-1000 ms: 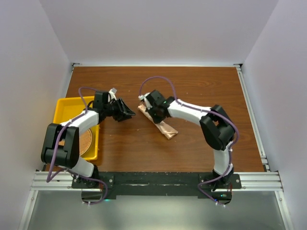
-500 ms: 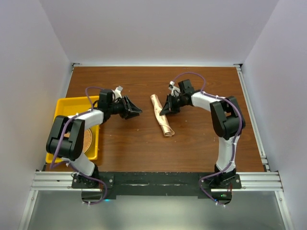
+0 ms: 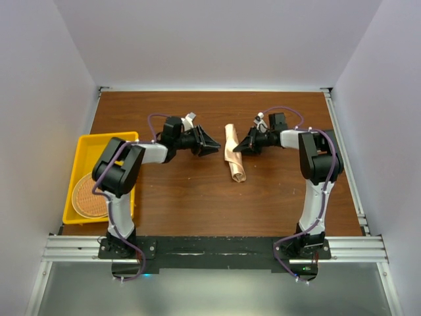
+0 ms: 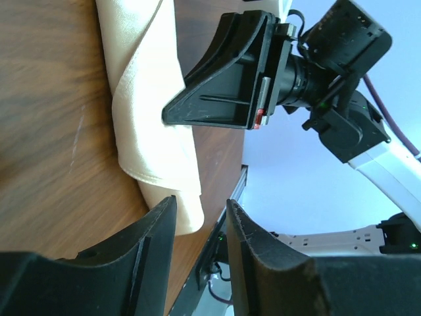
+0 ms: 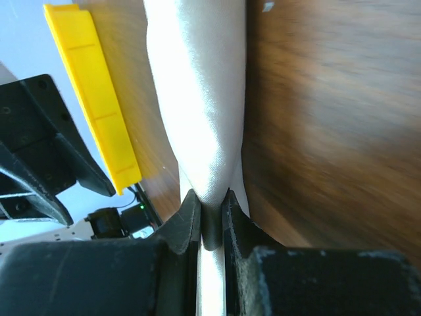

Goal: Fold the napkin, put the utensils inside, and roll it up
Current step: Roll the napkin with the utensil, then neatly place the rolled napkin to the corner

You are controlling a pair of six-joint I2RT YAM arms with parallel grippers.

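– Where is the napkin (image 3: 231, 158) lying?
– It is lying rolled up in a slim tube near the middle of the table (image 3: 197, 204), running from the far side toward the arms (the near end is slanting a little to the right).
– Is anything gripping it?
– The right hand (image 3: 241, 149) is pressing against its right side, fingers clenched on a fold of the cloth. The wrist view is showing the fabric pinched into the narrow slit between them.
– And the other one?
– The left hand (image 3: 212, 146) is hovering just beside the roll on its left, not touching, fingers parted a little and grasping nothing.
– Farther out?
– A yellow tray (image 3: 99, 137) is sitting at the table's left edge, holding a round wicker mat (image 3: 89, 201).
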